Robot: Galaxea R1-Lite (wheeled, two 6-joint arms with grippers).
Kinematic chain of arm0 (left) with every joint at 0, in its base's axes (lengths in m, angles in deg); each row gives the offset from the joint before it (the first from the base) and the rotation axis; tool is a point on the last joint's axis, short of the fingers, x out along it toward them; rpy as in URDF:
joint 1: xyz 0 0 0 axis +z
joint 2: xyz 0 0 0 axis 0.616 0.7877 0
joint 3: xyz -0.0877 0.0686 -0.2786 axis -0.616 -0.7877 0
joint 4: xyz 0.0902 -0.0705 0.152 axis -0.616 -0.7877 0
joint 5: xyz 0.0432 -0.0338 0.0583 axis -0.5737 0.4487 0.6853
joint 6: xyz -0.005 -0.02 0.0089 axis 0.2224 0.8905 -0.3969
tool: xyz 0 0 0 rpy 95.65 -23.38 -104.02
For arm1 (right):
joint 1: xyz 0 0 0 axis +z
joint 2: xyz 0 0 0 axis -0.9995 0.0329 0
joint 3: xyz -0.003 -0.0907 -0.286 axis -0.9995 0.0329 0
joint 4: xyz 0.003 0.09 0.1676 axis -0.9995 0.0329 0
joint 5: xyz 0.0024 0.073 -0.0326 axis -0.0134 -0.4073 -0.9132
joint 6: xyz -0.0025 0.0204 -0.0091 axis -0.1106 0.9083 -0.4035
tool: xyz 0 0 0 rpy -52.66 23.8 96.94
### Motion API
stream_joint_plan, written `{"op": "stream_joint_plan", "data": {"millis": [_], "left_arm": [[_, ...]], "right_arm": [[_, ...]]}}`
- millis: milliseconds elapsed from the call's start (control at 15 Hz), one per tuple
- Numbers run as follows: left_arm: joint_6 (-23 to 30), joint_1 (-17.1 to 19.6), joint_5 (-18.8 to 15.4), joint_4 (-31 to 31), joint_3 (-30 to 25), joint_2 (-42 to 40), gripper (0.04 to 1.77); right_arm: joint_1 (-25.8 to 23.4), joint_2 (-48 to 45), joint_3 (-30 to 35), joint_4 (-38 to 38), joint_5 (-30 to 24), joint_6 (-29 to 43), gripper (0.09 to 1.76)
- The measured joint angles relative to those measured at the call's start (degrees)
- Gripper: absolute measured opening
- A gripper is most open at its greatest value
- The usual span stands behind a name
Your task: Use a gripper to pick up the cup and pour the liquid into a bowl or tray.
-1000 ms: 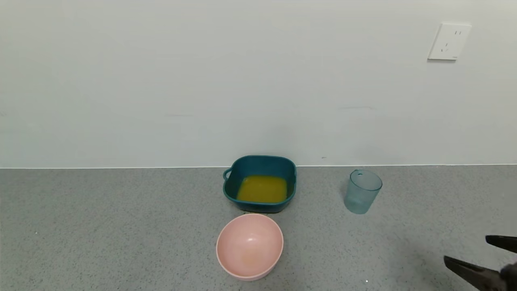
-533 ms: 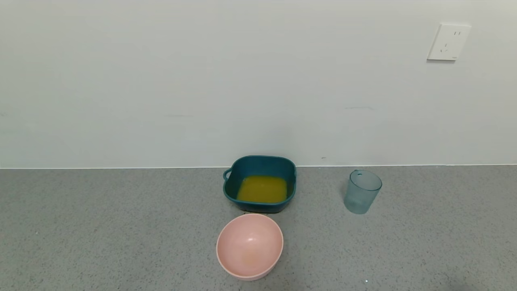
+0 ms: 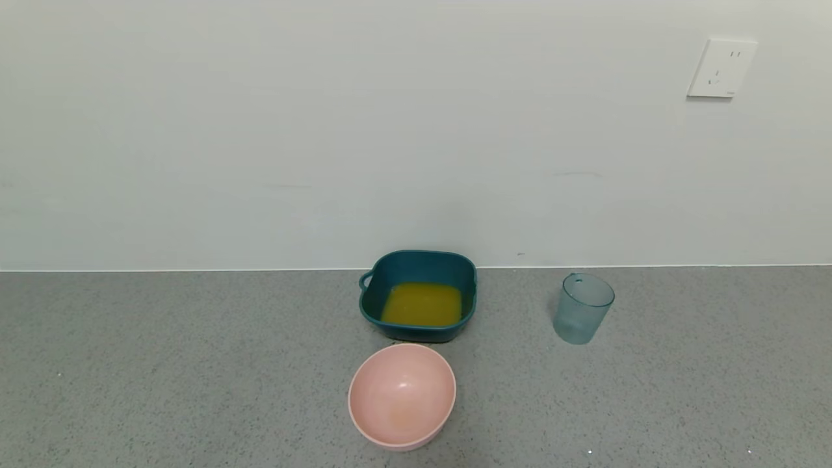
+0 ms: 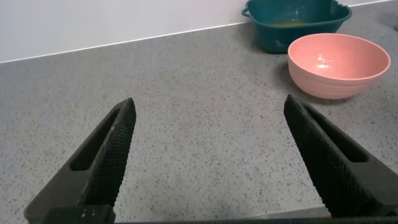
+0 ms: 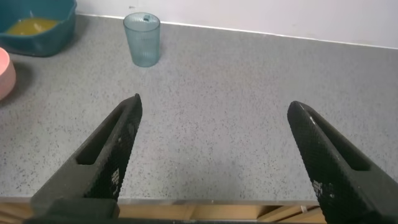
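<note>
While the grey counter ran bare from the wall to its near edge, both grippers were well above it: the left gripper and right gripper each gaped wide, gripping nothing. At twelve o'clock sat the teal dish, holding orange liquid; the pink bowl just before it. At two o'clock the cup stood upright, mouth up.

Left gripper: two black tapered fingers, stippled inner faces, a slot recessed along each outer side.
Right gripper: two matching black fingers, small pale markings low on the textured faces.
</note>
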Motion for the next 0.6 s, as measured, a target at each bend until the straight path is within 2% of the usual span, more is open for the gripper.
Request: {"op": "stream_joint_plan", "data": {"millis": [267,600], "left_arm": [[0.0,0.0,0.0,0.0,0.0,0.0,1.72],[0.0,0.0,0.0,0.0,0.0,0.0,1.72]], "right_arm": [[0.9,-5.8,2.7,-0.4,0.5,0.2,1.70],[1.4,-12.9,9.8,-4.0,1.2,0.4,1.70]]}}
